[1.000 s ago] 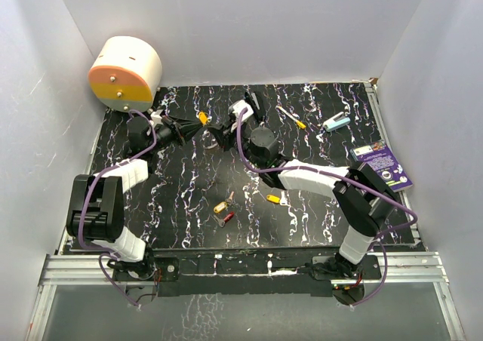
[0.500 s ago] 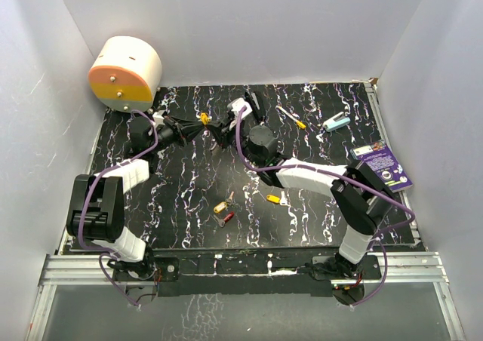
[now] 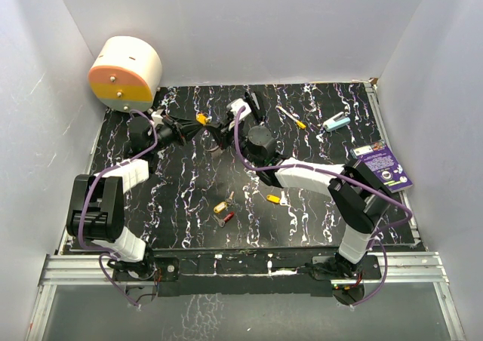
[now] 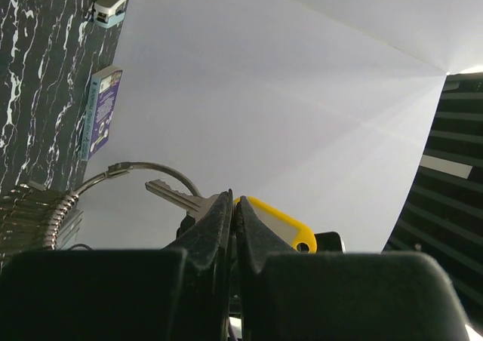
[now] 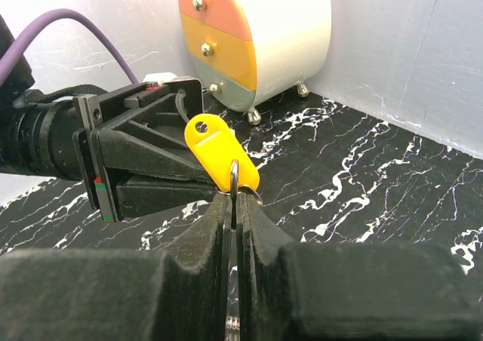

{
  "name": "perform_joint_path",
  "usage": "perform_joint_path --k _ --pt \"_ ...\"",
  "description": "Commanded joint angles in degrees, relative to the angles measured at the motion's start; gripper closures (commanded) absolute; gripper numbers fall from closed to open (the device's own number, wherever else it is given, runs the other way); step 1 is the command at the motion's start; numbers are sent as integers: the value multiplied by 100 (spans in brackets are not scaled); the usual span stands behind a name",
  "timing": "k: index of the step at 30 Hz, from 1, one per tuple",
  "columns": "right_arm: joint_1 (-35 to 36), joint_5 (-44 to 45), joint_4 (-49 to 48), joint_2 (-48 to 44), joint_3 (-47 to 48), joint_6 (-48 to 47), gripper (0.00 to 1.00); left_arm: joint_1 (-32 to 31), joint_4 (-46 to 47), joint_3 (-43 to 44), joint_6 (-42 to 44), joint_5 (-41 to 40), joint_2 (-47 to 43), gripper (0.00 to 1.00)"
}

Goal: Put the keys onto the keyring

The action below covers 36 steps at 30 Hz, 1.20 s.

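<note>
My left gripper (image 3: pixel 196 125) is shut on a yellow-headed key (image 3: pixel 201 118) and holds it above the back of the table. In the left wrist view the gripper (image 4: pixel 234 199) pinches the key between its yellow head (image 4: pixel 275 224) and its silver blade. The blade points at the keyring (image 4: pixel 143 167), whose bunch of plain keys (image 4: pixel 38 213) hangs at the left. My right gripper (image 3: pixel 216 132) is shut on the keyring. In the right wrist view (image 5: pixel 234 194) the ring's edge (image 5: pixel 235 176) stands against the yellow head (image 5: pixel 215 148). Loose keys lie mid-table: yellow (image 3: pixel 220 205), red (image 3: pixel 227 217), yellow (image 3: pixel 274 198).
A round drawer cabinet (image 3: pixel 124 73) stands at the back left corner. A yellow-handled white stick (image 3: pixel 290 117) and a teal object (image 3: pixel 336 122) lie at the back right. A purple card (image 3: pixel 383 166) lies at the right edge. White walls enclose the table.
Almost nothing. Both grippers stay together at the back with key and ring; the key wobbles by a few pixels and the right forearm shifts slightly left.
</note>
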<state>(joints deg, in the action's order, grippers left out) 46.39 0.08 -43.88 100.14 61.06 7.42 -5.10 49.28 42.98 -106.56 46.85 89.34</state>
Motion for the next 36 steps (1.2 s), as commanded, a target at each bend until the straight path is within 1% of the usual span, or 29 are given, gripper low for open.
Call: perform_joint_path --k 1,14,18,26,29,34,35,36 --pt "19 -99 -349 155 275 53 92 -52 313 105 -46 40 -270 100" --pt "33 -170 -248 273 350 123 92 -114 548 68 -136 -13 -257 100" --pt "37 -146 -249 277 290 153 92 -114 749 84 -235 -42 -265 100" --pt "45 -188 -244 306 181 288 92 -114 797 63 -247 -68 -265 100" --pt "45 -209 -226 268 153 310 92 -114 721 61 -154 -64 -261 100" --pt "40 -159 75 29 154 295 92 -114 176 211 461 21 -223 100" --pt "35 -143 215 -59 179 291 92 -114 40 257 610 30 -200 95" --pt "35 -148 419 -178 230 290 92 -114 -92 282 732 22 -169 87"
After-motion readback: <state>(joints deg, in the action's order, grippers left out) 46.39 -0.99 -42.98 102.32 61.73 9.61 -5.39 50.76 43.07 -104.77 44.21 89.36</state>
